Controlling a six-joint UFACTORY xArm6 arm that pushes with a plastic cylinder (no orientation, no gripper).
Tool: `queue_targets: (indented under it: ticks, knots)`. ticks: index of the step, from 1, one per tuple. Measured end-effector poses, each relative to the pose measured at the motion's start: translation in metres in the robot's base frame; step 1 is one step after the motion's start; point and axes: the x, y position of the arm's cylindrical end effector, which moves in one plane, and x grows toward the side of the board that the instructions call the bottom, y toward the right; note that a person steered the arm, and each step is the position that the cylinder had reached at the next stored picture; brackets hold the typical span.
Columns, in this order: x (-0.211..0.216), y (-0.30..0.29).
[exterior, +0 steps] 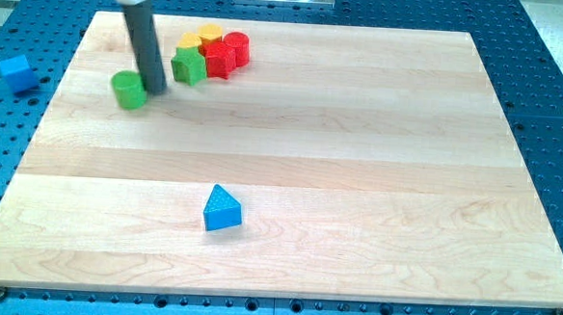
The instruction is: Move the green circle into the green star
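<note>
Camera view showed my tip (pixel 158 90) resting on the pale wooden tabletop (pixel 360 133), between the green circle block (pixel 128 90) at the view's left and the green star block (pixel 189 66) at the upper right. No pincer was fitted, so no open or closed state applied. Judged requirement: the tip stood on the circle's wrong side for pushing it rightward into the star.

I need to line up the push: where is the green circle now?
The green circle sits near the wooden board's top-left, just left of my tip, with the green star beyond it to the right.
</note>
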Motion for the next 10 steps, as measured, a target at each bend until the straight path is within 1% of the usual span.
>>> queue_targets:
  ticks: [1,2,3,4,5,6,7,8,9,10]
  knots:
    - [0.029,-0.007]
    - [0.06,0.007]
    - [0.077,-0.018]
    - [0.041,-0.048]
    - [-0.011,-0.047]
    - [0.028,-0.078]
    - [-0.026,-0.077]
    - [-0.049,-0.051]
    - [-0.06,-0.08]
    - [-0.098,-0.073]
